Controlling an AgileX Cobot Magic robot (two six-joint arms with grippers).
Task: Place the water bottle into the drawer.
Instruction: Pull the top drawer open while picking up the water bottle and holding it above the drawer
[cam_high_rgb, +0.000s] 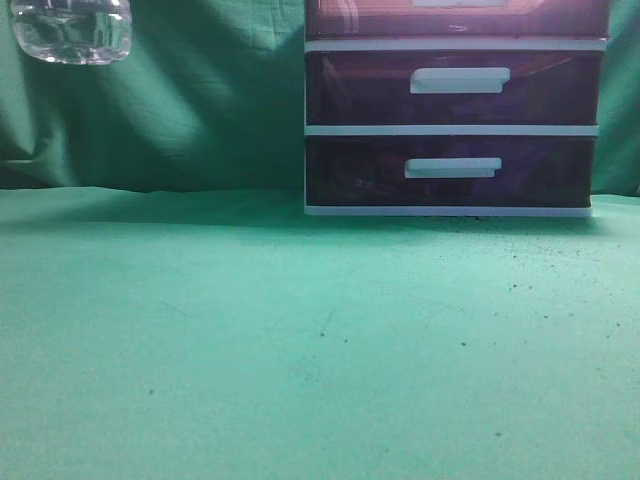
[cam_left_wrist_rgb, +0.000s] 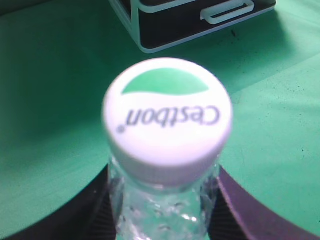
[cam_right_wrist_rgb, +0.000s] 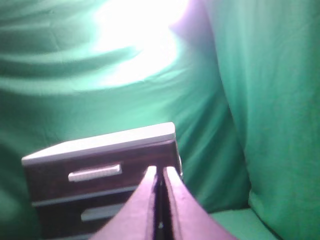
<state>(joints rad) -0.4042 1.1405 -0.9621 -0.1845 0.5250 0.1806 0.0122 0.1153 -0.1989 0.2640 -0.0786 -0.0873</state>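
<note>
A green cloth covers the surface, speckled with small dark specks toward the right. At its far right stands a drawer cabinet, dark purple with white rims and handles.

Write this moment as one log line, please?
left gripper: shut on water bottle, lifted | right gripper: shut, empty | drawer: closed
</note>
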